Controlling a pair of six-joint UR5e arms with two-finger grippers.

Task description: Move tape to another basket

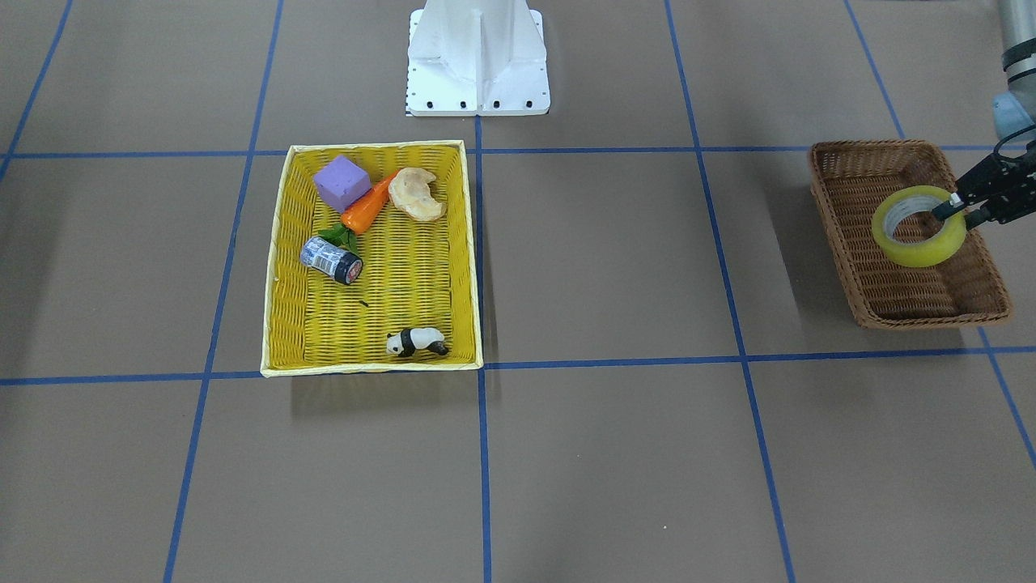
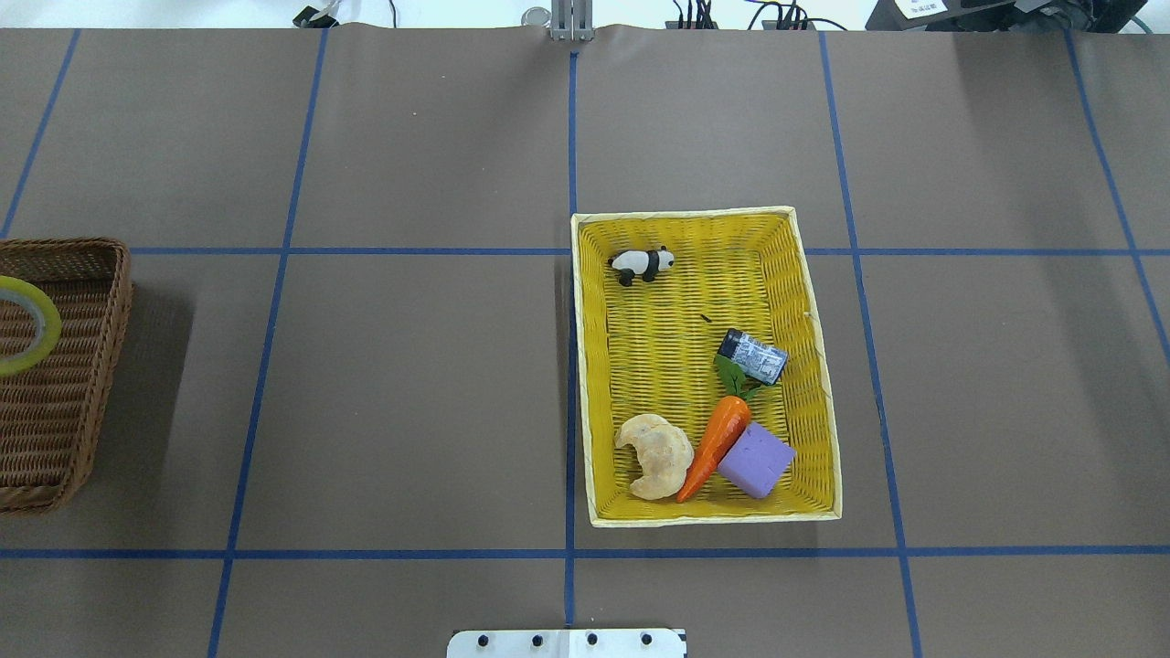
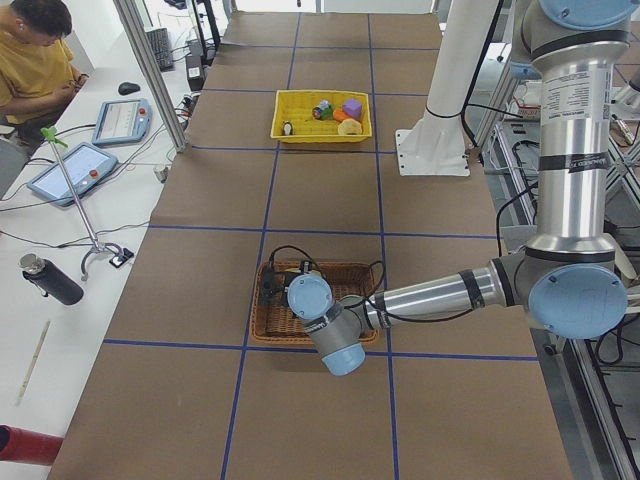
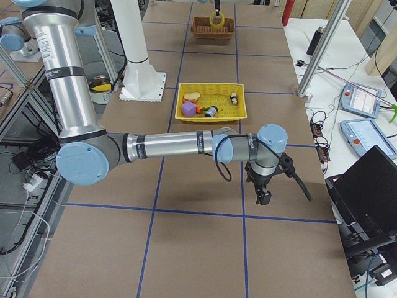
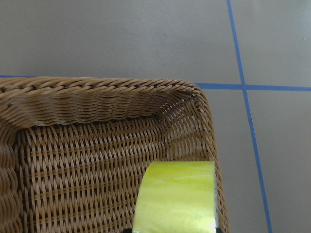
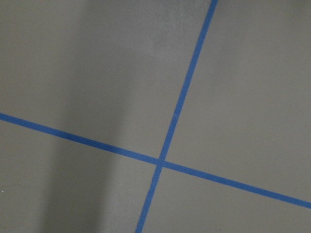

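The tape [image 1: 919,228], a wide yellowish translucent roll with a white core, hangs tilted over the dark brown wicker basket [image 1: 923,283] at the table's end on my left. My left gripper [image 1: 959,210] is shut on the roll's rim, one finger on each flat side. The left wrist view shows the tape [image 5: 177,194] above the basket's corner [image 5: 87,160]. In the overhead view the tape [image 2: 20,327] and the basket [image 2: 64,393] sit at the left edge. My right gripper [image 4: 265,197] hovers over bare table; I cannot tell if it is open or shut.
A bright yellow basket [image 1: 372,291] holds a dark-capped jar [image 1: 330,260], a toy panda [image 1: 417,342], a carrot [image 1: 368,209], a purple cube [image 1: 341,181] and a pastry [image 1: 416,194]. The robot's white base [image 1: 477,57] stands behind it.
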